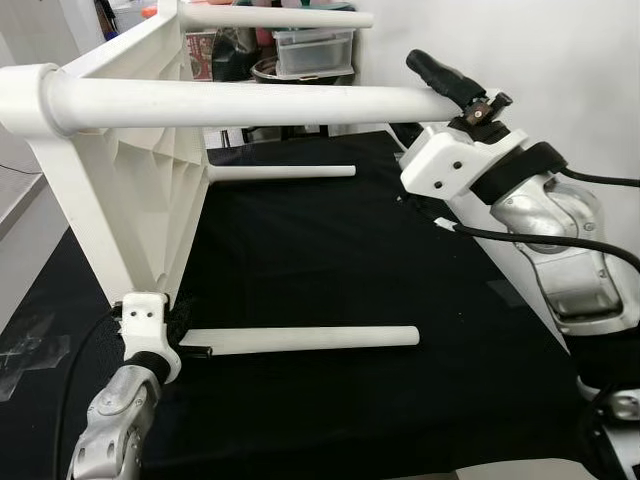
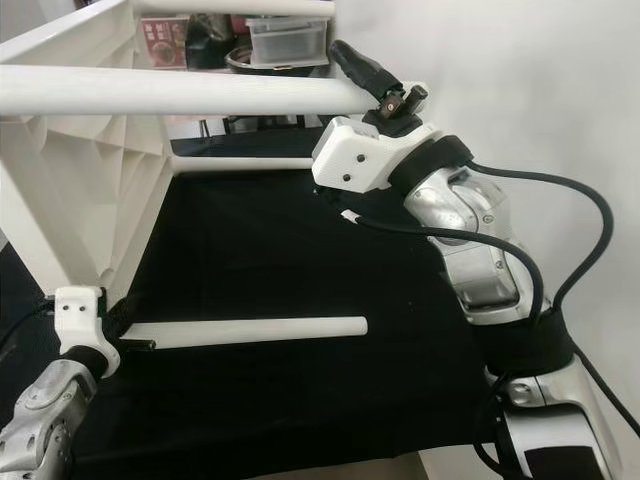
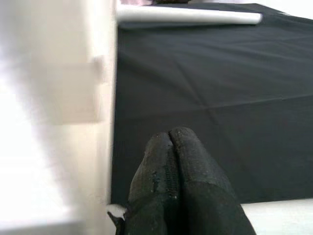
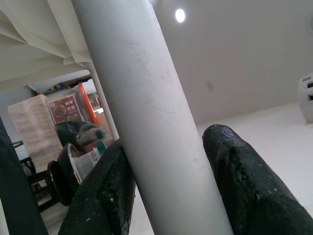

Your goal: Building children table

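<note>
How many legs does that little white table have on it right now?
4. One leg is nearest the camera, held between the right gripper fingers; one behind it up top; one lower at the far side; one lowest, near the left gripper.

The table looks like plain white moulded plastic, ribbed on its underside, with a slight satin sheen. Its legs, like the upper leg, are smooth white tubes, a bit scuffed up close. Underneath is a matt black cloth, softly creased, no shine at all. The right gripper has black fingers with a rough, pebbly rubber-like skin, and so does the left gripper. Both arms are brushed silver metal with glossy white plastic wrist housings and shiny black cables.
</note>
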Motion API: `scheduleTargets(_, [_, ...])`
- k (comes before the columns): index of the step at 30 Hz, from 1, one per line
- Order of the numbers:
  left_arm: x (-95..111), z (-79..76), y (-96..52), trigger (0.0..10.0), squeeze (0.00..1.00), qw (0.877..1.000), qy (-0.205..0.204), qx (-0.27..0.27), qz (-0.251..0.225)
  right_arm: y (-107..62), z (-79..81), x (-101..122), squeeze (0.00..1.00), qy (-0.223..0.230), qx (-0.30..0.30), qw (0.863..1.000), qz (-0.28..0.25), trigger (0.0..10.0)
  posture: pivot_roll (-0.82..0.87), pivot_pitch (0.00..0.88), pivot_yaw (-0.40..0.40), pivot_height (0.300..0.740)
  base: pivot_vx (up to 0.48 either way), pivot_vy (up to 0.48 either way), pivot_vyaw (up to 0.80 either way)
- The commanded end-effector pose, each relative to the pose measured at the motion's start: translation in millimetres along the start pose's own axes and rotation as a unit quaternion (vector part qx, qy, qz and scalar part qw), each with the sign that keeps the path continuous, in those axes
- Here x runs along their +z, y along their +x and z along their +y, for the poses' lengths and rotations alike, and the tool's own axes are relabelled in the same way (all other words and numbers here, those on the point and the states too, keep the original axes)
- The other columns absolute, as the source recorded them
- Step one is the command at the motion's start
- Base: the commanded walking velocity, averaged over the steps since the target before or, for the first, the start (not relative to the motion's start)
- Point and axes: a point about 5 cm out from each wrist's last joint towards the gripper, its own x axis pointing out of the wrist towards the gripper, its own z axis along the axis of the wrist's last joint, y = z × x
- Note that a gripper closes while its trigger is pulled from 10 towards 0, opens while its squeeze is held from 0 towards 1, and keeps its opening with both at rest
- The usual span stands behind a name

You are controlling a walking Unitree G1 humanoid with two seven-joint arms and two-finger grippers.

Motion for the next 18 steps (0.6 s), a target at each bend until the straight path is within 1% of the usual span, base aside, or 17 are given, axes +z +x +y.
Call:
scheduleTargets(1, [-2, 13.1, -0.5, 10.0, 0.00, 1.000, -0.012, 0.024, 0.002, -0.4, -6.8, 0, 0.00, 0.025, -0.026, 0.999, 0.000, 0.0, -0.11, 0.000, 0.017, 0.740, 0.000, 0.000, 0.00])
scheduleTargets(3, [-4, 26.6, -0.1, 10.0, 0.00, 0.998, -0.028, 0.049, 0.004, -0.7, -8.1, -1, 0.00, 0.023, -0.026, 0.999, 0.005, 0.0, -0.11, 0.000, 0.018, 0.740, 0.000, 0.000, 0.00])
scheduleTargets(4, [-4, 26.6, -0.1, 10.0, 0.00, 0.998, -0.028, 0.049, 0.004, -0.7, -8.1, -1, 0.00, 0.023, -0.026, 0.999, 0.005, 0.0, -0.11, 0.000, 0.018, 0.740, 0.000, 0.000, 0.00])
scheduleTargets(5, [-5, 35.0, 0.2, 10.0, 0.00, 0.997, -0.033, 0.063, 0.005, -0.6, -8.9, -2, 0.00, 0.022, -0.027, 0.999, 0.008, 0.0, -0.11, 0.000, 0.018, 0.740, 0.000, 0.000, 0.00])
scheduleTargets(7, [3, 49.9, 0.2, 10.0, 0.00, 0.996, -0.027, 0.081, -0.006, -0.9, -9.4, -4, 0.00, 0.021, -0.026, 0.999, 0.015, 0.0, -0.11, 0.000, 0.018, 0.740, 0.000, 0.000, 0.00])
scheduleTargets(8, [3, 49.9, 0.2, 10.0, 0.00, 0.996, -0.027, 0.081, -0.006, -0.9, -9.4, -4, 0.00, 0.021, -0.026, 0.999, 0.015, 0.0, -0.11, 0.000, 0.018, 0.740, 0.000, 0.000, 0.00])
scheduleTargets(10, [19, 66.2, 1.1, 10.0, 0.00, 0.994, -0.019, 0.100, -0.028, -1.6, -9.3, -9, 0.00, 0.021, -0.025, 0.999, 0.028, 0.0, -0.10, 0.000, 0.015, 0.740, 0.000, 0.000, 0.00])
scheduleTargets(12, [33, 75.5, 2.2, 10.0, 0.00, 0.993, -0.014, 0.109, -0.049, -2.3, -8.7, -14, 0.00, 0.024, -0.026, 0.998, 0.044, 0.0, -0.10, 0.000, 0.013, 0.740, 0.000, 0.000, 0.00])
scheduleTargets(14, [45, 79.4, 2.7, 10.0, 0.00, 0.991, -0.009, 0.112, -0.066, -2.8, -7.6, -21, 0.00, 0.027, -0.026, 0.997, 0.065, 0.0, -0.09, 0.000, 0.012, 0.740, 0.000, 0.000, 0.00])
scheduleTargets(15, [45, 79.4, 2.7, 10.0, 0.00, 0.991, -0.009, 0.112, -0.066, -2.8, -7.6, -21, 0.00, 0.027, -0.026, 0.997, 0.065, 0.0, -0.09, 0.000, 0.012, 0.740, 0.000, 0.000, 0.00])
scheduleTargets(16, [59, 80.0, 4.0, 10.0, 0.00, 0.990, -0.005, 0.109, -0.086, -3.7, -7.1, -30, 0.00, 0.039, -0.029, 0.995, 0.090, 0.0, -0.09, 0.000, 0.011, 0.740, 0.000, 0.000, 0.00])
scheduleTargets(17, [68, 80.1, 4.7, 10.0, 0.00, 0.989, -0.002, 0.107, -0.099, -4.6, -6.6, -35, 0.00, 0.048, -0.032, 0.992, 0.108, 0.0, -0.09, 0.000, 0.011, 0.740, 0.000, 0.000, 0.00])
scheduleTargets(18, [89, 78.7, 6.6, 10.0, 0.00, 0.987, 0.010, 0.096, -0.127, -6.6, -5.4, -47, 0.00, 0.075, -0.041, 0.986, 0.144, 0.0, -0.08, 0.000, 0.006, 0.740, 0.000, 0.000, 0.00])
